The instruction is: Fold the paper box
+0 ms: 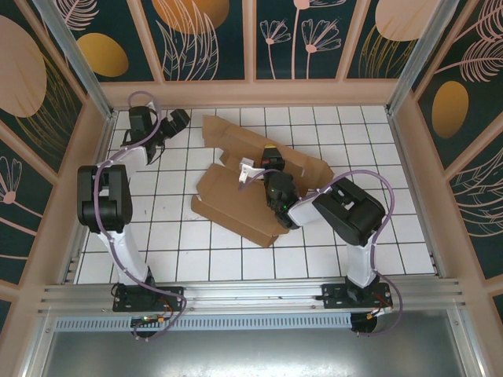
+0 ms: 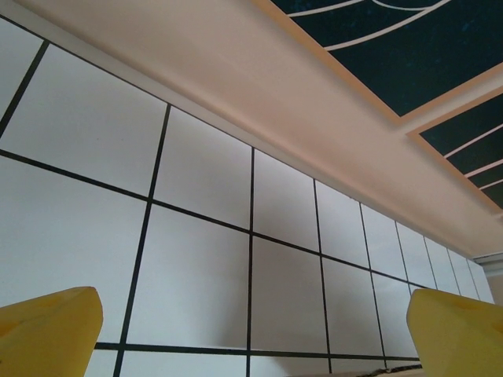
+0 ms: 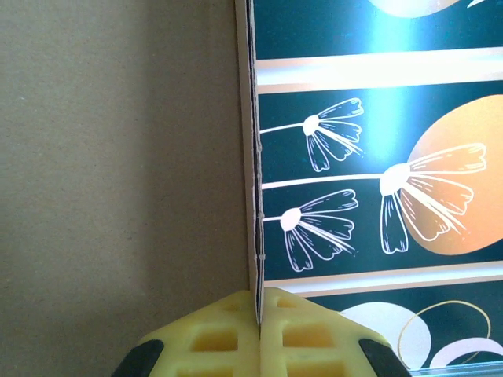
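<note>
I saw left tool spread wide, gripping nothing, above far-left surface | paper box lay mid-surface, well apart from it | right tool was clenched on its cardboard edge

Your right gripper has its yellow fingers pinched together on the thin edge of the paper box. Its brown panel stands left of the flower-patterned wall.
</note>
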`<state>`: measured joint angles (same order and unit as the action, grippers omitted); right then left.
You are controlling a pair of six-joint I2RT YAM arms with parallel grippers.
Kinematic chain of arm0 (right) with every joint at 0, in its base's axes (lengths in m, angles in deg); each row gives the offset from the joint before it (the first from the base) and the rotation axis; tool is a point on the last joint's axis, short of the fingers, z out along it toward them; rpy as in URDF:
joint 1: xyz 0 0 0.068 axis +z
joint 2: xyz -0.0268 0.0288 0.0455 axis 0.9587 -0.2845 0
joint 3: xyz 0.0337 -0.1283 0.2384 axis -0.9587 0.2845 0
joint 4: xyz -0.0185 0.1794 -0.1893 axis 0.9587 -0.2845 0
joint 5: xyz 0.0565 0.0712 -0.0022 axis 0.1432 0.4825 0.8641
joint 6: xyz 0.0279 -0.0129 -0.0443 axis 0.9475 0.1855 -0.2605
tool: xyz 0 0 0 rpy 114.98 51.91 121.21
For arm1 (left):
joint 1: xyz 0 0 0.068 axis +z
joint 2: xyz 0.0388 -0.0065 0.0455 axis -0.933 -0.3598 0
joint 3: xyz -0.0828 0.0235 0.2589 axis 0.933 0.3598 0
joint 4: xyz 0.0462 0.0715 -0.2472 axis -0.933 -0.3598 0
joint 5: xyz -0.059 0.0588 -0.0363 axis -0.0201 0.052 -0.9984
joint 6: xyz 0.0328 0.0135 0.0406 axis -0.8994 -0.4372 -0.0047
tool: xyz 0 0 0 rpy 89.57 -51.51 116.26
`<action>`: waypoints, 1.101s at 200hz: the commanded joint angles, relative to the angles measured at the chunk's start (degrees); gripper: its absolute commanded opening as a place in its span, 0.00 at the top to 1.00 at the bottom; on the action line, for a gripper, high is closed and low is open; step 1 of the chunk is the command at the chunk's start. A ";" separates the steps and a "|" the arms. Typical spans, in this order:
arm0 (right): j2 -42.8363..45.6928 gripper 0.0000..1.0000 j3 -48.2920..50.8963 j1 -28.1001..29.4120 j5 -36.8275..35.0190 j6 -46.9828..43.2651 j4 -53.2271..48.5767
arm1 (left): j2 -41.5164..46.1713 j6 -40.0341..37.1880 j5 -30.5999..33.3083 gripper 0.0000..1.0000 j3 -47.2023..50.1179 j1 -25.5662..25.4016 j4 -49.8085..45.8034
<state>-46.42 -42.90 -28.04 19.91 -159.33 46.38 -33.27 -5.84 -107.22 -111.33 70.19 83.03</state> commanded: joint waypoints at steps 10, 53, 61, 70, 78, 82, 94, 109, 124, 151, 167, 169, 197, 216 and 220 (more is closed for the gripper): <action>1.17 1.00 0.70 -0.08 1.21 1.86 3.66 | -5.20 -6.45 -0.01 0.01 -7.27 -0.05 -5.88; 1.38 1.00 0.41 0.19 1.61 3.02 2.66 | -15.31 -14.89 -6.11 0.10 -19.31 -0.18 -12.35; 1.70 1.00 0.51 0.27 1.56 3.26 2.27 | -16.46 -16.50 -8.02 0.12 -20.82 -0.14 -12.56; 2.05 1.00 0.50 0.27 1.61 3.79 1.68 | -17.90 -18.00 -10.82 0.13 -23.00 -0.22 -13.14; 2.29 1.00 0.50 0.27 1.57 4.01 1.46 | -19.51 -20.13 -15.43 0.14 -25.58 -0.23 -14.92; 2.39 1.00 0.50 0.27 1.57 4.10 1.23 | -20.35 -20.94 -17.80 0.14 -26.87 -0.30 -15.89; 2.55 1.00 0.50 0.20 1.59 4.33 0.67 | -21.77 -23.42 -22.12 0.14 -28.71 -0.72 -18.37; 2.71 1.00 0.25 0.19 1.57 4.88 0.11 | -20.78 -28.12 -23.55 0.15 -27.32 -1.59 -20.30; 2.73 1.00 -0.02 0.19 1.56 5.33 -0.42 | -18.49 -31.89 -24.53 0.15 -23.74 -2.37 -20.05; 2.63 1.00 -0.61 -0.17 1.83 6.15 -1.59 | -14.02 -35.09 -28.20 0.15 -16.59 -2.76 -16.31; 2.59 1.00 -0.89 -0.30 1.83 6.84 -2.35 | -12.17 -37.23 -29.60 0.17 -13.57 -2.81 -15.35; 2.60 1.00 -0.90 -0.33 1.85 6.95 -2.42 | -11.97 -37.41 -29.61 0.17 -13.25 -2.85 -15.21; 1.87 1.00 -1.42 -0.52 1.60 7.35 -2.91 | -9.41 -37.63 -29.72 0.18 -8.55 -2.93 -12.04; 1.74 1.00 -1.68 -0.68 1.57 7.95 -3.88 | -7.96 -37.72 -30.27 0.18 -6.38 -2.95 -10.32; 1.75 1.00 -1.78 -0.69 1.48 8.12 -4.13 | -7.80 -37.66 -30.32 0.18 -6.07 -2.98 -10.05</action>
<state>-46.11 -43.21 -28.22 21.39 -154.26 42.58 -44.31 -41.14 -134.63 -119.61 67.28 68.89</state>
